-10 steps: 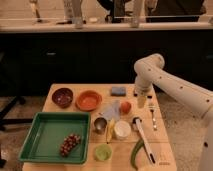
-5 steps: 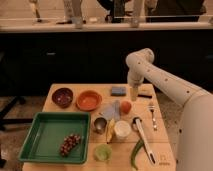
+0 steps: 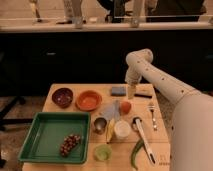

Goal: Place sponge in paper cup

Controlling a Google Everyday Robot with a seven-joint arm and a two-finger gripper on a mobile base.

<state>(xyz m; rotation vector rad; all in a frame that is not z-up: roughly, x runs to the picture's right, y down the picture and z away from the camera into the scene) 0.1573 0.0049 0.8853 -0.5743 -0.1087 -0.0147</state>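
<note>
One sponge [image 3: 118, 90] lies flat at the far edge of the tabletop [image 3: 161, 142], just left in the view of my claw [image 3: 131, 92]. The claw hangs low between the sponge and the black block [image 3: 143, 95], and I cannot tell whether it is spread or pressed together. A second ago my claw was further right, over the black block, and it has since swung across to the sponge, while the sponge and the paper cup [image 3: 122, 129], well apart near the front, have stayed put.

Sponge [image 3: 118, 90] flat (pincer [image 3: 131, 93] just beside); paper cup [image 3: 122, 129] upright, apart.
</note>
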